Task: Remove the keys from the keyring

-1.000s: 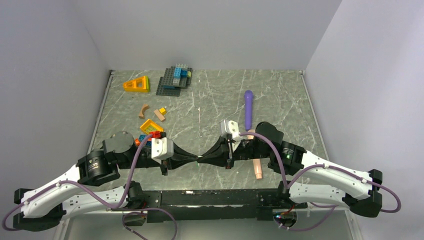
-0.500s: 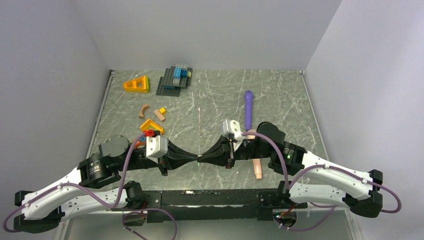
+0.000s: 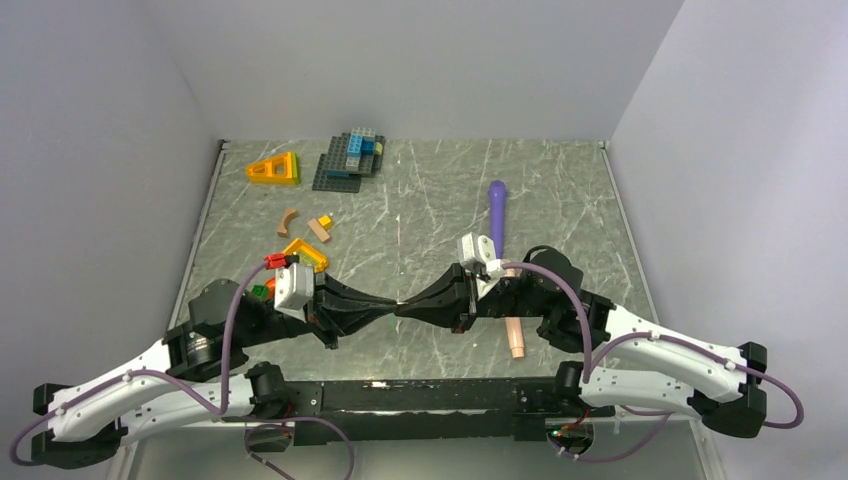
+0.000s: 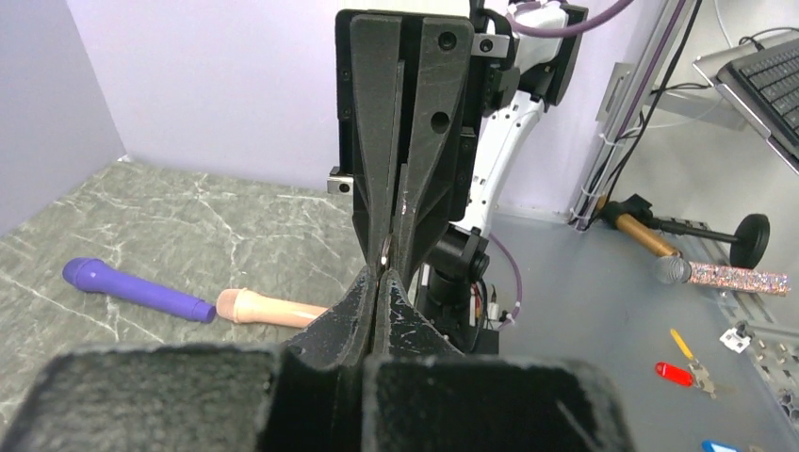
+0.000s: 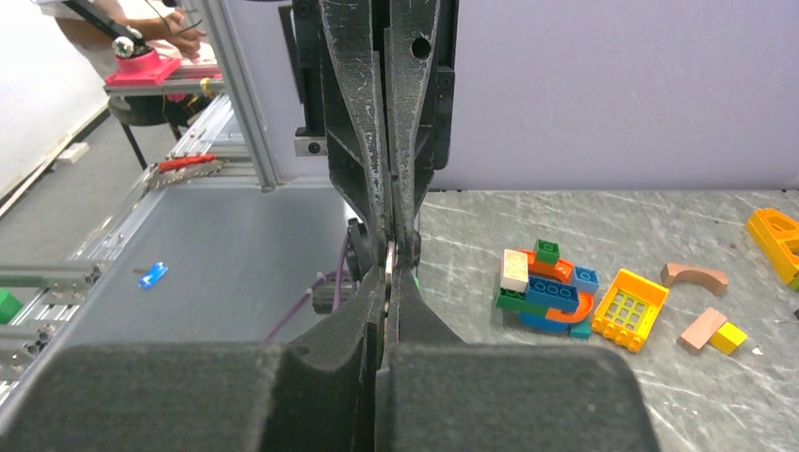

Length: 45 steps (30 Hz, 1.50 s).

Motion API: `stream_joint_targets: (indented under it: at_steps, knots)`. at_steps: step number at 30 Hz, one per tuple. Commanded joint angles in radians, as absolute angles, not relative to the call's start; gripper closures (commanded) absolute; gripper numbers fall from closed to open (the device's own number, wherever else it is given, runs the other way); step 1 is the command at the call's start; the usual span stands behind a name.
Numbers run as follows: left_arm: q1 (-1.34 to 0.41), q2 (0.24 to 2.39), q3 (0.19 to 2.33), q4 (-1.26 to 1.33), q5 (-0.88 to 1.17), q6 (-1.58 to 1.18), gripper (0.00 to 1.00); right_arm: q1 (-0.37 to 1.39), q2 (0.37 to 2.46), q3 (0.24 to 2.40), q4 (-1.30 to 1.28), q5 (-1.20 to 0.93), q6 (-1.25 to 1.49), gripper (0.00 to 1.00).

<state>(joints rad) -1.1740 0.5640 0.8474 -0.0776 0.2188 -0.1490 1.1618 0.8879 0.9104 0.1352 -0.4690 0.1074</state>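
The left jaws and the right jaws are both squeezed tight together, and they meet tip to tip. Right where they meet sits the keyring (image 5: 389,262), a thin shiny loop pinched between them. A tiny bit of the green key (image 5: 415,279) peeks out beside the tips. I cannot see the brass key. I cannot tell which jaws have the ring and which have a key.

It all hangs over the near middle of the bench (image 3: 420,200), between the left arm (image 3: 130,380) and the right arm (image 3: 680,355).

I think the keys are very light, hard and a bit slippery, so they could pop out easily. The ring is likely stiff and springy. The best spot to grab a key is its flat head, while the other jaws hold the ring's edge.

To the left lie toy bricks (image 5: 546,287). To the right lie a purple toy microphone (image 3: 497,212) and a peach one (image 3: 516,340).
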Motion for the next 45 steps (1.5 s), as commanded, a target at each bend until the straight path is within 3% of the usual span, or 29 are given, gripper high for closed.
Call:
stream_joint_targets:
  at_steps: [1,9,26,39,45]
  knots:
    - [-1.172,0.541,0.790,-0.010,0.144,-0.200,1.00,1.172,0.857,0.870,0.356,-0.450,0.147,1.00]
    - [-1.172,0.469,0.680,0.158,0.071,-0.246,1.00,1.171,0.844,0.794,0.515,-0.392,0.197,1.00]
    - [-1.172,0.510,0.656,0.354,0.002,-0.279,1.00,1.171,0.889,0.751,0.835,-0.326,0.244,1.00]
    - [-1.172,0.561,0.633,0.576,-0.133,-0.356,1.00,1.171,0.976,0.810,1.045,-0.310,0.261,1.00]
    - [-1.172,0.544,0.525,0.748,-0.292,-0.444,1.00,1.172,0.968,0.790,1.132,-0.272,0.248,1.00]
